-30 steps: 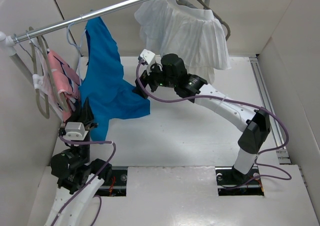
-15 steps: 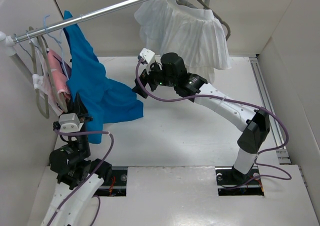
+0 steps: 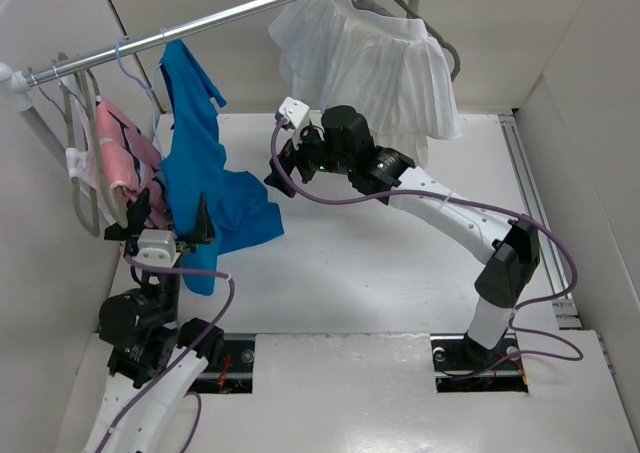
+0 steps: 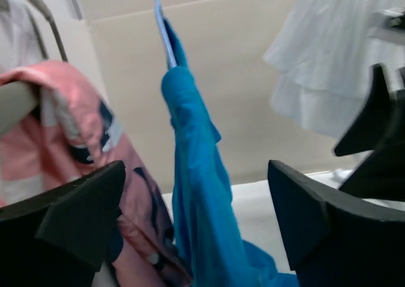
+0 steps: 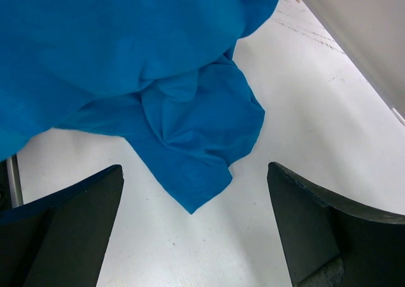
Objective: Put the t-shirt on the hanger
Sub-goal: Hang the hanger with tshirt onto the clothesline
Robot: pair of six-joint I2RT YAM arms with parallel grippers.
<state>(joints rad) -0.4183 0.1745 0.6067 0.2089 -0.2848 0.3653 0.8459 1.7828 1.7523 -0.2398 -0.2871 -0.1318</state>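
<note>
Wide-open left pincer and right pincer, nothing held.
The t-shirt is seen past the left pincer's spread fingers, ungripped; its crumpled lower end is faced by the right pincer, apart from it. The t-shirt is draped on the hanger, which is hooked on the rail between a pink garment and a white garment, above the table.

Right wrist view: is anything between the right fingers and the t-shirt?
Nothing in the way. The right wrist view shows only bare white table between the open right fingers and the t-shirt.
</note>
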